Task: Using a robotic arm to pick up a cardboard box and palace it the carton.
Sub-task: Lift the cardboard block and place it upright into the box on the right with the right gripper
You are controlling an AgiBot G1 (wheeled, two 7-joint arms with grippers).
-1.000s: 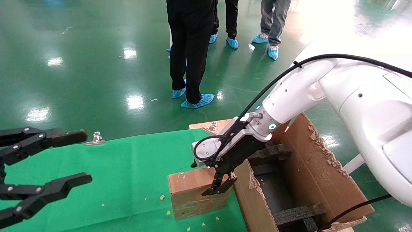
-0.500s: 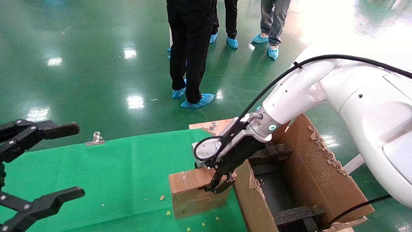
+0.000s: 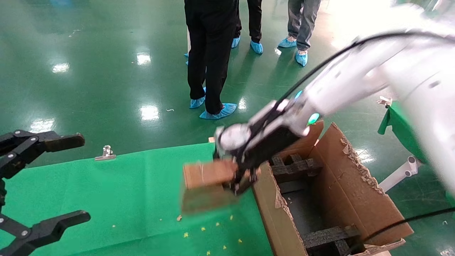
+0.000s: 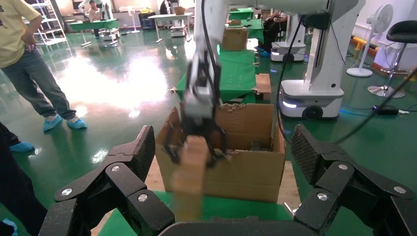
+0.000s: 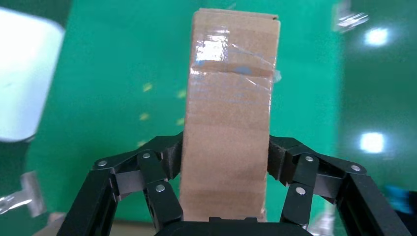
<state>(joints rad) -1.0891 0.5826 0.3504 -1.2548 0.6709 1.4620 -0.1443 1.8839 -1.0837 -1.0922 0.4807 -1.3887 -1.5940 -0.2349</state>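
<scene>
R gripper [image 3: 239, 181]: I see the robotic arm [image 3: 341, 89] w/ fingers [image 5: 162, 162] clamped on both sides of the cardboard box [image 3: 206, 186].
Box: lifted off the green cloth [image 3: 135, 192], just beside the carton [image 3: 341, 192], outside its near wall.
L gripper [image 3: 67, 177]: spread wide, parked over cloth, well apart.

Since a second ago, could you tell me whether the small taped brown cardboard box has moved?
Yes. The small taped brown cardboard box, clamped in the right gripper, has risen off the green cloth, beside the large brown carton's wall.

No readable text, labels, brands or numbers on anything in view.
</scene>
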